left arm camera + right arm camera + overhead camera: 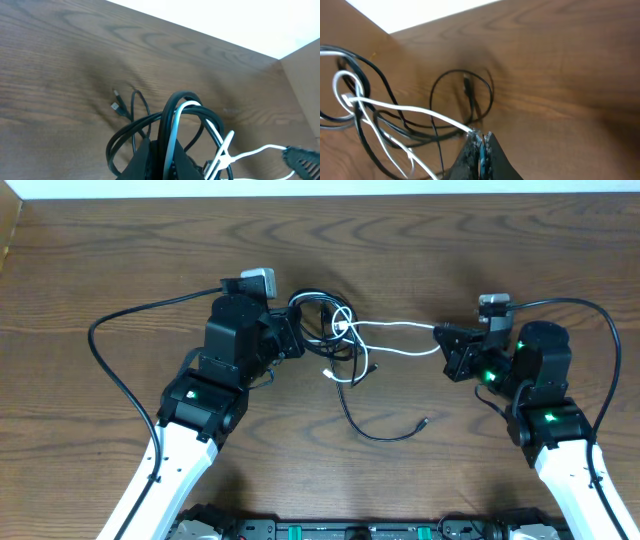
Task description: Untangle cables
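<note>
Wood-grain desk (100,260), dark brown, carries the whole job. Cables (335,330) lie mid-desk between the two arms, knot nearer the left one. Left pincer (298,330) clamped on the bundle of black and white loops; right pincer (441,334) closed on a bend in the white cable (400,327), which runs fairly taut across to the knot. Step in hand, as judged: draw the white strand out. Best done by anchoring the left side and pulling right slowly and level; a jerk would likely cinch the loops. Look of the tangle: thin limp cords, several overlapping black rings, one black tail (380,437) curling toward the robot, small plug (426,421) at its tip
</note>
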Robot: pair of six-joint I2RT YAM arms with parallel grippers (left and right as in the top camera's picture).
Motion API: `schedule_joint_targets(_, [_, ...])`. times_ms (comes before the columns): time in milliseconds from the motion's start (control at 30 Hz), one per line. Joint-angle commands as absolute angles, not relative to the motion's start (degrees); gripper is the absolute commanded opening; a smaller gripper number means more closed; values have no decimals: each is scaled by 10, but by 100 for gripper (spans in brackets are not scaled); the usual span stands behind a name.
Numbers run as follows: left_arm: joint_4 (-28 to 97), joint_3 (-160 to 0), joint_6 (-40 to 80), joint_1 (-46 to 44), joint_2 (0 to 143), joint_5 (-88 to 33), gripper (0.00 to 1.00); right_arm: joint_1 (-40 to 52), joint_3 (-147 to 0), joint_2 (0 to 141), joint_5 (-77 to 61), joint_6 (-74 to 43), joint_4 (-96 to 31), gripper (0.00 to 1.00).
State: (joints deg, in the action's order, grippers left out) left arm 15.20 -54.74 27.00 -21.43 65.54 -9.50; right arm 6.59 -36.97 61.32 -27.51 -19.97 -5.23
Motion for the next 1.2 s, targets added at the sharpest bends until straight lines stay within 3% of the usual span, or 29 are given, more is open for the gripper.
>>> schedule_joint_targets(0, [131, -556, 269, -212, 655, -121, 8, 61, -373, 608, -253, -157, -86, 1])
schedule_joint_targets(600, [67, -556, 267, -212, 655, -202, 8, 83, -373, 608, -268, -128, -125, 2])
schedule_joint_targets(700, [67, -556, 267, -212, 655, -204, 7, 91, -373, 608, -330, -55, -107, 13])
schedule_joint_targets(867, [67, -556, 266, -212, 655, -209, 7, 115, -373, 616, -452, 107, -81, 57])
schedule_joint_targets(967, [63, -556, 266, -212, 655, -230, 7, 122, -373, 637, -450, 119, -57, 64])
schedule_joint_targets(1167, [39, -556, 254, -212, 655, -280, 7, 132, -373, 698, -456, 116, 17, 63])
